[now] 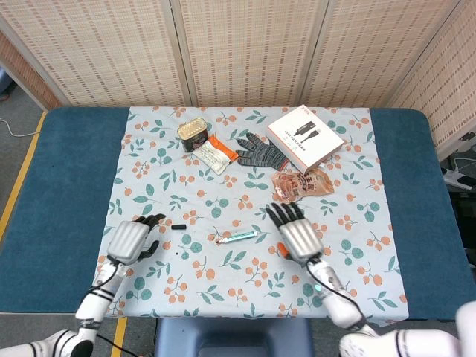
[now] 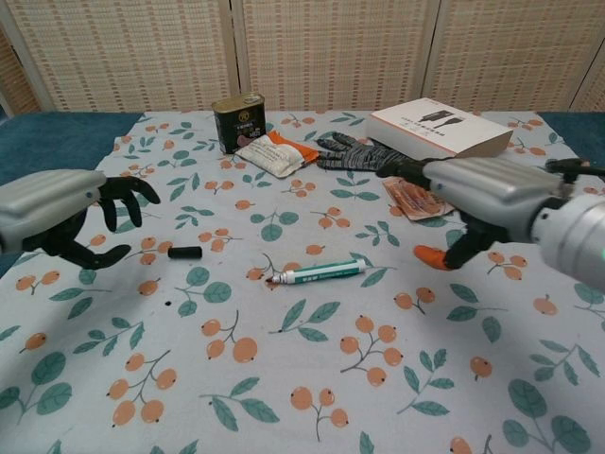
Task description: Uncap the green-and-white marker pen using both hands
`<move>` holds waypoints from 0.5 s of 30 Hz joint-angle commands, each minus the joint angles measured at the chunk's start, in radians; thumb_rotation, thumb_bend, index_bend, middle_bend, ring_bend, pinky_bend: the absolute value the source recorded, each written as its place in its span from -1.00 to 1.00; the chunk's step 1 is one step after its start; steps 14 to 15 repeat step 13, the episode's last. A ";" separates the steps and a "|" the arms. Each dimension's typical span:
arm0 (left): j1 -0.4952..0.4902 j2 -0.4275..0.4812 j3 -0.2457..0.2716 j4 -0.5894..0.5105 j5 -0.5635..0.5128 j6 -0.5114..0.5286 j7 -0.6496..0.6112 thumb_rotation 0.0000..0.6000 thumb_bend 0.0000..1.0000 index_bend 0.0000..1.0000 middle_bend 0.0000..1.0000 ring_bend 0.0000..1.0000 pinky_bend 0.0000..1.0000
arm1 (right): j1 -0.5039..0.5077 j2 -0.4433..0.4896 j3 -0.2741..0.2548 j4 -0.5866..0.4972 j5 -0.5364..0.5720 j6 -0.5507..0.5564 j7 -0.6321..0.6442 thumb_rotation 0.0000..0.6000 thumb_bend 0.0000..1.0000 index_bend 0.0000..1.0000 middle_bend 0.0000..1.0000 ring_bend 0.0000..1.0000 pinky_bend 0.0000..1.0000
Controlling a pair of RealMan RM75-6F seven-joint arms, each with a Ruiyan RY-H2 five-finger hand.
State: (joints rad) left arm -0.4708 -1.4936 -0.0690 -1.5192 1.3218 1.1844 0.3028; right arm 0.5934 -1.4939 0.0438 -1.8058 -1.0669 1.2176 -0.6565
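Marker (image 2: 319,274) uncapped on tabletop (image 2: 312,378), cap (image 2: 184,253) apart. Left robot hand (image 2: 52,216), right robot hand (image 2: 482,194): spread, empty. Task apparently complete; next, withdrawal only.

A pale tablecloth (image 1: 186,178) printed with teal leaves and orange berries covers the dark teal counter (image 1: 67,186). The slim green-and-white marker pen (image 2: 321,273) shows a black tip; its short black cap (image 2: 184,253) lies apart. The hands, left (image 2: 52,216) and right (image 2: 477,194), are silver-grey with black fingers. A white flat box (image 1: 305,137) carries a black picture.
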 commanded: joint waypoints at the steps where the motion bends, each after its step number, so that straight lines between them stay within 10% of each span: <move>1: 0.150 0.141 0.122 0.001 0.168 0.191 -0.184 1.00 -0.23 -0.91 -0.99 -1.00 -0.72 | -0.241 0.221 -0.222 -0.036 -0.308 0.289 0.101 1.00 -0.45 -1.00 -1.00 -1.00 -1.00; 7: 0.235 0.165 0.118 0.199 0.200 0.325 -0.353 1.00 -0.22 -0.98 -1.00 -1.00 -0.96 | -0.431 0.263 -0.237 0.144 -0.357 0.509 0.283 1.00 -0.47 -1.00 -1.00 -1.00 -1.00; 15: 0.241 0.214 0.079 0.190 0.148 0.295 -0.401 1.00 -0.23 -1.00 -1.00 -1.00 -0.97 | -0.457 0.329 -0.193 0.107 -0.326 0.490 0.335 1.00 -0.50 -1.00 -1.00 -1.00 -1.00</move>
